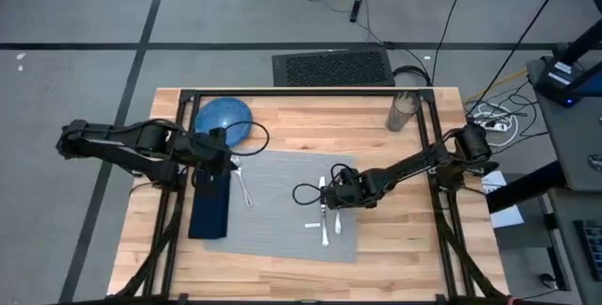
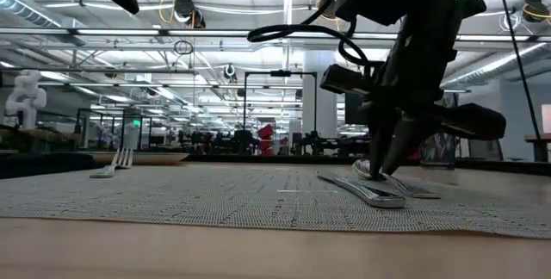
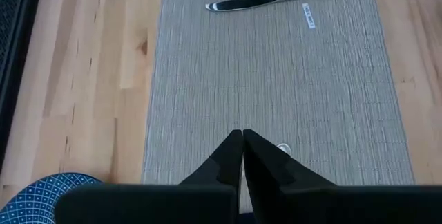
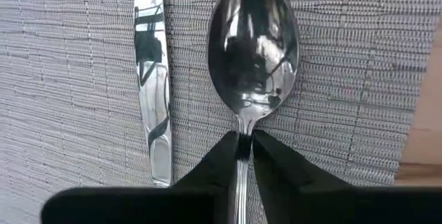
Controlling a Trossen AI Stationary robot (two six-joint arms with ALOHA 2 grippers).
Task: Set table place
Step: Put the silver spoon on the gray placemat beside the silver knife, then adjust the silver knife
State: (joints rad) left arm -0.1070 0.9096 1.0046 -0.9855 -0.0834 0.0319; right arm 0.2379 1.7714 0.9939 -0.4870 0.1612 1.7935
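The placemat (image 1: 282,206) lies flat in the middle of the wooden counter (image 1: 395,267), with its long axis running from the left arm's side to the right arm's side.

The right end effector (image 4: 242,144) is low over the placemat's right part and is clenched on the neck of a spoon (image 4: 252,51). The right wrist view shows this clearly: the two dark fingertips pinch the thin handle just under the bowl, and a knife (image 4: 152,79) lies parallel, just beside the spoon. In the high view, both pieces point across the short side of the placemat.

The left end effector (image 3: 242,148) is over the left edge of the placemat, fingers pressed together and holding nothing. A fork (image 1: 245,184) lies near it. The high view shows a dark napkin (image 1: 211,206) beside the placemat's left edge, a blue plate (image 1: 224,119) behind it, and a glass (image 1: 403,110) at the far right. The low view shows the fork (image 2: 116,163) far from the spoon.
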